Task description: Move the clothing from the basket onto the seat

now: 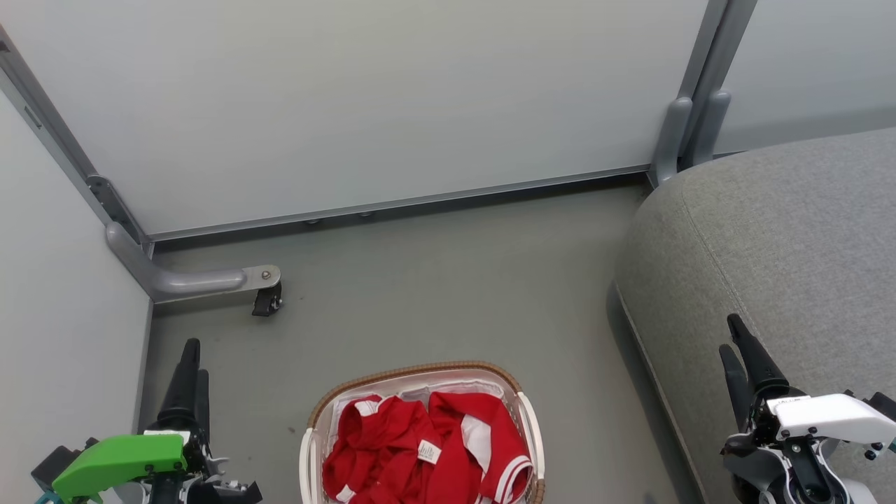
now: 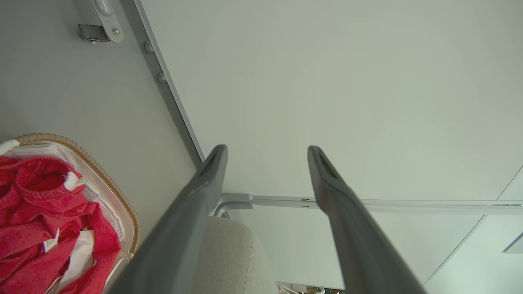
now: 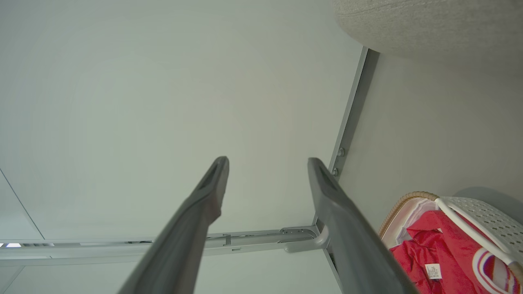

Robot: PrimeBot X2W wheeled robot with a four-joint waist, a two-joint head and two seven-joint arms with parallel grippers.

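The red, white-trimmed sports clothing (image 1: pixel 413 434) lies heaped inside the oval white plastic basket (image 1: pixel 420 369) with a brown woven rim, on the grey floor (image 1: pixel 448 280) beside the large grey fabric seat (image 1: pixel 784 231). The left end effector (image 1: pixel 194 360) and right end effector (image 1: pixel 729 334) flank the basket, both with fingers spread wide and holding nothing.
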